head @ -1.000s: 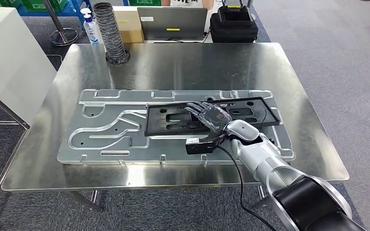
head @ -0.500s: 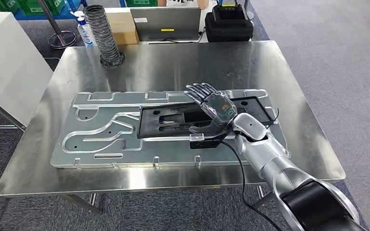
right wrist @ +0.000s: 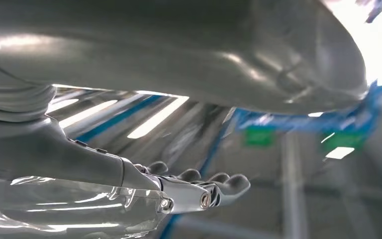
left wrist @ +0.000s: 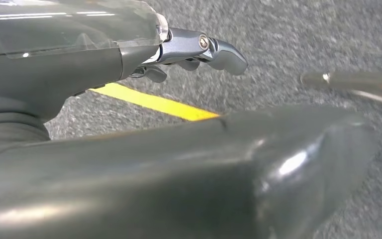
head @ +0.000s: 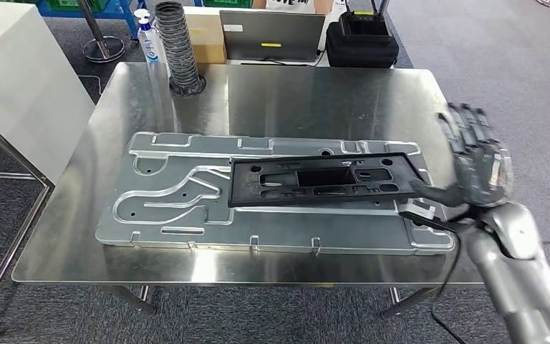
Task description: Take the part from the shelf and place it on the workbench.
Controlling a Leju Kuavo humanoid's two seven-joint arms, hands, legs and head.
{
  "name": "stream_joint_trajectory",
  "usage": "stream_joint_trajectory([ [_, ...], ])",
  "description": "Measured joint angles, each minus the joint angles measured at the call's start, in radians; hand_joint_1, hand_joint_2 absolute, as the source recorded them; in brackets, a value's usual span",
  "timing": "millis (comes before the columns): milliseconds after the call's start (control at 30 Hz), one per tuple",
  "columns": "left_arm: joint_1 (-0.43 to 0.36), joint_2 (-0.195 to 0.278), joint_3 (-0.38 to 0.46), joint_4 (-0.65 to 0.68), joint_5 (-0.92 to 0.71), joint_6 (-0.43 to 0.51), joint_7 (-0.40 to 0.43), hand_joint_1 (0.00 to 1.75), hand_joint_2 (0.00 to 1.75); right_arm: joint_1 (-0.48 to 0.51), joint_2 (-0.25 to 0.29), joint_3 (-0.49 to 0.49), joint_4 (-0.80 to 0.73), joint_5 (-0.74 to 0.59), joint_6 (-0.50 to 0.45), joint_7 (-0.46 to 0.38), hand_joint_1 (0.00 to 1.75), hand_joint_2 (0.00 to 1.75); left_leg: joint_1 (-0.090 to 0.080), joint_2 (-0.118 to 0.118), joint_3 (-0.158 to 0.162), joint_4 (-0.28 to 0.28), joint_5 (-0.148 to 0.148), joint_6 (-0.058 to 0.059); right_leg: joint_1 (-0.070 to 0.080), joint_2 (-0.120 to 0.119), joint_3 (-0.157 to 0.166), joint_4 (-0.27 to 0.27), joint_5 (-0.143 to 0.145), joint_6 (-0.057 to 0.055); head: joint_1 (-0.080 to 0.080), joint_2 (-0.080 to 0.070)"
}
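A long black plastic frame part lies flat on a large silver machined plate in the middle of the steel workbench. My right hand is raised off the bench's right edge, fingers spread and straight, holding nothing, the thumb still over the part's right end. In the right wrist view my right hand's fingers stretch out with nothing in them. My left hand hangs over grey carpet with a yellow line, its fingers extended and holding nothing.
A grey ribbed hose stands at the bench's far left. Behind the bench are a grey laptop-like case, a black case and a spray bottle. A white cabinet stands to the left. A black cable trails from my right wrist.
My right hand has lifted off the black part and swung right, past the bench's right edge. The part stays on the plate. The camera has shifted a little.
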Motion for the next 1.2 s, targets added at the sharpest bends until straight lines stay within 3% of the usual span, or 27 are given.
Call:
stream_joint_trajectory([
  [33,0.001,0.000,0.004,0.000,0.001,0.003,0.004,0.00,0.00,0.063,-0.009,-0.067,-0.055,-0.025,-0.003,-0.018,0.00,0.00,-0.002,-0.001,0.001,0.000,-0.003,-0.004,0.003,-0.002,0.017,-0.034,0.009,-0.005,0.000,0.000],
  [133,0.001,0.000,0.014,0.000,0.008,0.012,0.015,0.00,0.00,0.223,-0.010,-0.231,-0.186,-0.067,0.009,-0.063,0.00,0.00,-0.003,0.001,0.008,-0.003,-0.010,-0.020,0.003,0.000,0.026,-0.051,0.011,-0.016,0.000,0.000],
  [200,-0.002,0.000,0.021,0.000,0.009,0.017,0.019,0.00,0.00,0.301,0.008,-0.305,-0.246,-0.077,0.017,-0.081,0.00,0.00,-0.006,0.011,0.001,0.031,-0.041,-0.029,-0.004,0.000,0.036,-0.064,0.016,-0.027,0.000,0.000],
  [300,-0.005,0.000,0.029,0.000,0.008,0.019,0.023,0.00,0.00,0.403,0.071,-0.387,-0.301,-0.085,0.019,-0.110,0.00,0.00,-0.003,0.022,-0.069,0.205,-0.139,-0.040,-0.005,-0.001,0.042,-0.069,0.016,-0.035,0.000,0.000],
  [333,-0.004,0.000,0.030,0.000,0.008,0.020,0.023,0.00,0.00,0.433,0.098,-0.409,-0.312,-0.085,0.017,-0.121,0.00,0.00,-0.002,0.023,-0.090,0.254,-0.158,-0.043,-0.005,-0.001,0.042,-0.069,0.015,-0.036,0.000,0.000],
  [367,-0.003,0.000,0.030,0.000,0.007,0.020,0.024,0.00,0.00,0.462,0.128,-0.432,-0.318,-0.084,0.016,-0.134,0.00,0.00,-0.002,0.025,-0.092,0.266,-0.156,-0.045,-0.004,0.000,0.041,-0.067,0.014,-0.036,0.000,0.000],
  [400,-0.002,0.000,0.031,0.000,0.006,0.020,0.024,0.00,0.00,0.486,0.157,-0.453,-0.321,-0.083,0.016,-0.146,0.00,0.00,-0.002,0.025,-0.076,0.240,-0.136,-0.045,-0.004,0.000,0.041,-0.065,0.013,-0.035,0.000,0.000],
  [467,-0.002,0.000,0.032,-0.001,0.005,0.020,0.025,0.00,0.00,0.520,0.210,-0.494,-0.320,-0.085,0.021,-0.166,0.00,0.00,-0.003,0.026,0.000,0.102,-0.075,-0.037,-0.004,0.003,0.041,-0.058,0.010,-0.033,0.000,0.000],
  [533,-0.004,0.001,0.035,-0.002,0.004,0.020,0.025,0.00,0.00,0.533,0.249,-0.526,-0.305,-0.088,0.027,-0.176,0.00,0.00,-0.006,0.026,0.053,0.000,-0.045,-0.027,-0.002,0.007,0.041,-0.051,0.008,-0.026,0.000,0.000],
  [667,-0.005,0.000,0.038,-0.004,0.000,0.017,0.017,0.00,0.00,0.542,0.302,-0.564,-0.241,-0.060,0.029,-0.181,0.00,0.00,-0.006,0.030,0.062,-0.026,-0.026,-0.007,-0.003,0.012,0.037,-0.043,0.005,-0.005,0.000,0.000],
  [733,-0.005,-0.002,0.038,-0.005,-0.004,0.017,0.016,0.00,0.00,0.545,0.323,-0.581,-0.206,-0.033,0.034,-0.181,0.00,0.00,-0.002,0.034,0.056,-0.036,-0.011,0.005,-0.006,0.012,0.015,0.016,-0.051,0.005,0.000,0.000],
  [800,-0.002,-0.004,0.038,-0.006,-0.007,0.019,0.016,0.00,0.00,0.546,0.344,-0.596,-0.165,-0.003,0.041,-0.181,0.00,0.00,-0.003,0.036,0.043,-0.036,-0.001,0.008,-0.012,0.011,-0.029,0.141,-0.134,0.015,0.000,0.000],
  [833,0.000,-0.005,0.038,-0.006,-0.009,0.020,0.018,0.00,0.00,0.546,0.354,-0.603,-0.142,0.009,0.043,-0.181,0.00,0.00,-0.003,0.036,0.035,-0.035,0.003,0.007,-0.015,0.011,-0.044,0.194,-0.159,0.019,0.000,0.000],
  [867,0.001,-0.006,0.039,-0.006,-0.010,0.020,0.019,0.00,0.00,0.547,0.363,-0.608,-0.119,0.021,0.045,-0.181,0.00,0.00,-0.003,0.037,0.027,-0.032,0.007,0.006,-0.019,0.010,-0.045,0.219,-0.167,0.022,0.000,0.000],
  [900,0.003,-0.007,0.039,-0.006,-0.012,0.021,0.021,0.00,0.00,0.546,0.369,-0.613,-0.099,0.030,0.045,-0.181,0.00,0.00,-0.002,0.037,0.019,-0.029,0.011,0.003,-0.022,0.009,-0.026,0.203,-0.155,0.025,0.000,0.000],
  [967,0.004,-0.008,0.041,-0.007,-0.013,0.022,0.023,0.00,0.00,0.544,0.380,-0.622,-0.065,0.046,0.048,-0.182,0.00,0.00,0.000,0.037,0.003,-0.019,0.017,-0.004,-0.028,0.007,0.061,0.074,-0.106,0.029,0.000,0.000],
  [1033,0.004,-0.010,0.044,-0.009,-0.015,0.022,0.025,0.00,0.00,0.539,0.389,-0.630,-0.033,0.058,0.056,-0.182,0.00,0.00,0.000,0.037,-0.006,-0.011,0.025,-0.016,-0.026,0.009,0.127,-0.036,-0.075,0.022,0.000,0.000],
  [1133,0.005,-0.011,0.049,-0.013,-0.019,0.019,0.027,0.00,0.00,0.532,0.402,-0.652,0.027,0.069,0.069,-0.181,0.00,0.00,0.000,0.035,-0.011,-0.011,0.039,-0.037,-0.017,0.013,0.126,-0.056,-0.063,-0.003,0.000,0.000],
  [1200,0.008,-0.012,0.053,-0.014,-0.022,0.017,0.028,0.00,0.00,0.529,0.408,-0.666,0.064,0.064,0.072,-0.181,0.00,0.00,0.003,0.034,-0.022,0.005,0.018,-0.048,-0.019,0.009,0.113,-0.061,-0.047,-0.020,0.000,0.000],
])
